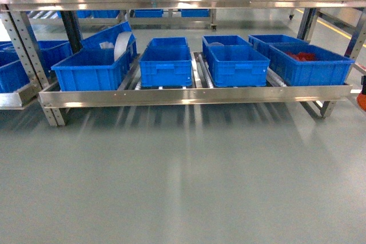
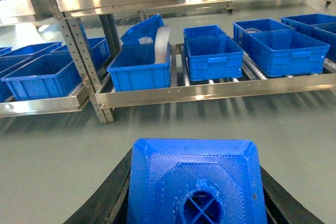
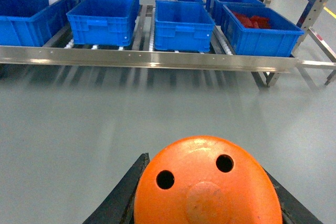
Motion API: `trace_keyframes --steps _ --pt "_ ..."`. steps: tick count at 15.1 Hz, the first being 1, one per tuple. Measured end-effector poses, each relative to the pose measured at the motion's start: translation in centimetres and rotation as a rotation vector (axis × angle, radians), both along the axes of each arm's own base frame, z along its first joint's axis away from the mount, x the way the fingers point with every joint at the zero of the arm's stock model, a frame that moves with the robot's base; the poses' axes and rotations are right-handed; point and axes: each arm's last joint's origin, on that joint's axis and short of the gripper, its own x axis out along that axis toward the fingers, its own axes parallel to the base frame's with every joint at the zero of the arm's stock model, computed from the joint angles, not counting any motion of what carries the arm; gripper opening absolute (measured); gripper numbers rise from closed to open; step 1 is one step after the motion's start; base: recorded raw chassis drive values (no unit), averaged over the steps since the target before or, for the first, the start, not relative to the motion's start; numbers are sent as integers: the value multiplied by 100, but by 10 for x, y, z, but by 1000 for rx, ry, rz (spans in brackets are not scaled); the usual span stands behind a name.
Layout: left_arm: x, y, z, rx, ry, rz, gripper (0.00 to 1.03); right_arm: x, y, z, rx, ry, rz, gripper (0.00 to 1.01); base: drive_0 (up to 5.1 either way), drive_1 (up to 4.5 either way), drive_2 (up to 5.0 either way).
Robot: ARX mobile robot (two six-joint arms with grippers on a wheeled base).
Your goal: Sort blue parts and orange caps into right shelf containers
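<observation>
Both loads are picked up but not dropped yet: left gripper (image 2: 194,203) clamps a blue part (image 2: 194,182), right gripper (image 3: 207,203) holds an orange cap (image 3: 207,182). The crates (image 1: 309,64) on the shelf (image 1: 194,94), upper frame, sit well off across bare floor

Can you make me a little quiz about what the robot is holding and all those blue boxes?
1. True or false: the left pincer holds a blue part.
2. What colour is the cap in the right pincer?
3. Which front crate on the shelf has red things inside? A) far left B) far right

Key: 1 true. 2 orange. 3 B.
</observation>
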Motion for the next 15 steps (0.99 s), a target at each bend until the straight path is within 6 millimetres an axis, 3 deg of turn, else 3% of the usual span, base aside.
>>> trace_keyframes --steps 3,5,15 --pt "0 0 0 -2 4 -1 44 0 0 0 0 0 0 44 2 107 -102" --pt "-1 1 0 0 2 9 44 0 0 0 0 2 1 44 245 218 -496" --pt "0 0 0 -1 2 -1 44 0 0 -1 0 4 0 44 6 395 -383"
